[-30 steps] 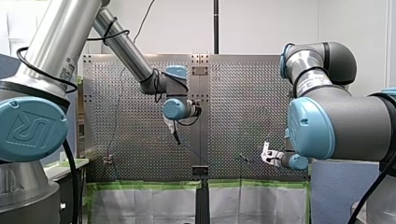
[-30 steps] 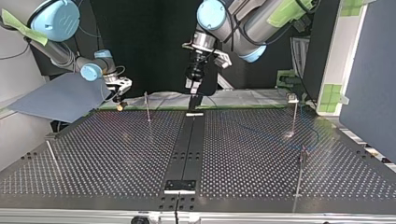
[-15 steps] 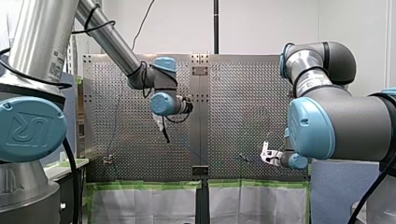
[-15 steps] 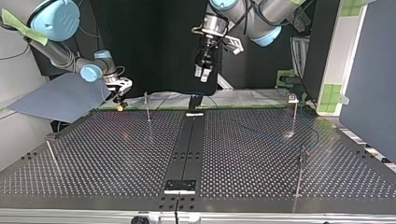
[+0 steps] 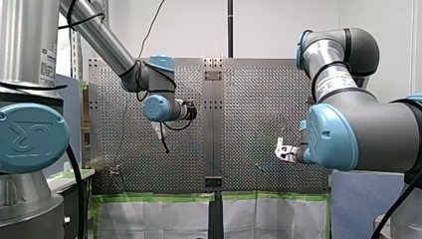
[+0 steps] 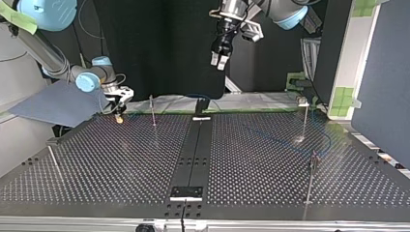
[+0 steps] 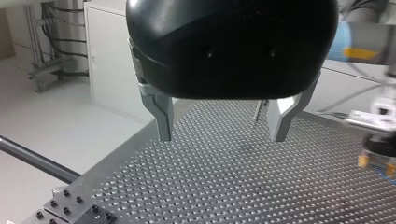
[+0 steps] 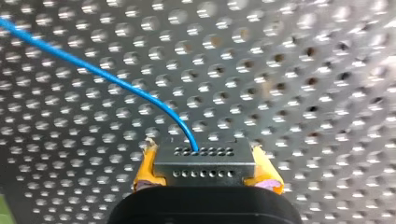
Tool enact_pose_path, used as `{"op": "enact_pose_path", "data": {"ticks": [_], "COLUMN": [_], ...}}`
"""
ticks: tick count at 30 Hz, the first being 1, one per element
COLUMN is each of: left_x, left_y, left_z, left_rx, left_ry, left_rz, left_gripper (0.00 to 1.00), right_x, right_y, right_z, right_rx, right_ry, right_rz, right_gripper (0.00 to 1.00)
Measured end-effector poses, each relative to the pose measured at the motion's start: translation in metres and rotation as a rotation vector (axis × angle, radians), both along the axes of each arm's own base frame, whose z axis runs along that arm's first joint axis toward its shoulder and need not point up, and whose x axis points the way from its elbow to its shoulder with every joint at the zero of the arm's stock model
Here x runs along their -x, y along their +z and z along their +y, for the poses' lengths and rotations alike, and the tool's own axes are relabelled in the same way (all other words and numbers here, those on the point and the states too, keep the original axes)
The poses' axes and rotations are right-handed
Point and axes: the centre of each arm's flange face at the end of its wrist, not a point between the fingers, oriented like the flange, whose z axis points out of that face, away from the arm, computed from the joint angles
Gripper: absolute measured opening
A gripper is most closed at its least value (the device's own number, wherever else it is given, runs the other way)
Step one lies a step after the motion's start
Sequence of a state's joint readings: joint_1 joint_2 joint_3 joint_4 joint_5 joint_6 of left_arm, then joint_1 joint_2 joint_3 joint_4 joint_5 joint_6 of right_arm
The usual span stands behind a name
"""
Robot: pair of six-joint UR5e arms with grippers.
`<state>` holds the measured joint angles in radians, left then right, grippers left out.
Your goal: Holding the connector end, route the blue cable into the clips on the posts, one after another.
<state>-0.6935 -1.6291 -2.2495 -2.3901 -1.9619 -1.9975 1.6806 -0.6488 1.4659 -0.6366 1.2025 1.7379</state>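
Observation:
In the right wrist view my right gripper [image 8: 203, 179] is shut on the grey connector [image 8: 203, 162], which sits between its yellow pads [image 8: 144, 170]. The blue cable [image 8: 116, 81] leaves the connector and runs away over the perforated table. In the top view my right gripper [image 6: 118, 115] hangs just above the table at the far left, beside a thin post [image 6: 152, 110]. My left gripper [image 6: 220, 59] is high above the table's middle, open and holding nothing. The left wrist view shows its metal fingers [image 7: 163, 121] spread wide, with my right gripper [image 7: 378, 151] off to one side.
More thin posts stand at the top view's right [image 6: 304, 118], near right [image 6: 311, 180] and near left [image 6: 53, 162]. A black strip [image 6: 196, 154] runs down the table's middle. A grey sheet [image 6: 58, 104] lies beyond the table's far left corner.
My left arm has risen away from the table's middle and drifted toward the front view's left, its gripper still open. My right gripper has risen slightly with the connector.

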Motion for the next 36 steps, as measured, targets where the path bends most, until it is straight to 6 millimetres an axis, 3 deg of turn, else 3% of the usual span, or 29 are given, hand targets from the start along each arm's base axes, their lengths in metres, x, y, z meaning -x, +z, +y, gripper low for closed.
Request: {"op": "enact_pose_path", "data": {"ticks": [13,36], "left_x": [0.033,0.034], "left_y": [-0.039,-0.042], "left_z": [0.028,0.030], "left_rx": [-0.071,-0.078], "left_ry": [0.001,0.005], "left_rz": [0.081,0.086], "left_gripper": [1.00,1.00], "right_x": [-0.007,0.007], "right_y": [0.075,0.190], "right_z": [0.003,0.021], "right_rx": [0.014,0.113], "right_ry": [-0.060,-0.102], "right_rz": [0.035,0.035], "right_gripper": [0.00,0.00]}}
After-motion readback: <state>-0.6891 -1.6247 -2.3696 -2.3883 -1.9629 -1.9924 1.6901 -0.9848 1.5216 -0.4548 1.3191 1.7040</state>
